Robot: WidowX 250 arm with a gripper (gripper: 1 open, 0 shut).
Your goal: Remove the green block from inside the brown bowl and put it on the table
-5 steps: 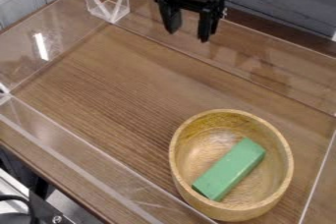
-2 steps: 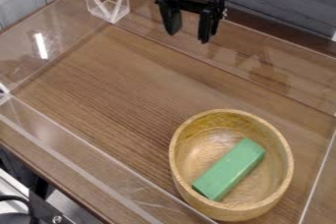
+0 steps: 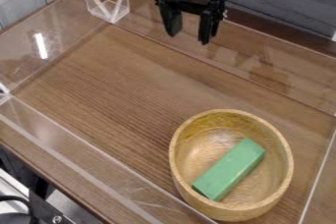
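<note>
Shows, in the camera view, a brown wood-grain table (image 3: 112, 85) edged with low clear plastic walls (image 3: 82, 156). At 5 o'clock, displays a light-brown bowl (image 3: 183, 149) on the tabletop, with the green block (image 3: 230, 171) lying inside, its long side running from 1 to 7 o'clock. At 12 o'clock, near the far edge, reveals a black gripper (image 3: 190, 29), fingers spread wide, holding nothing and well apart from the bowl. Includes a clear plastic piece (image 3: 108, 5) at 11 o'clock.

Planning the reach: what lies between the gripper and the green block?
Bare table, then the rim of the brown bowl, in the camera view.
</note>
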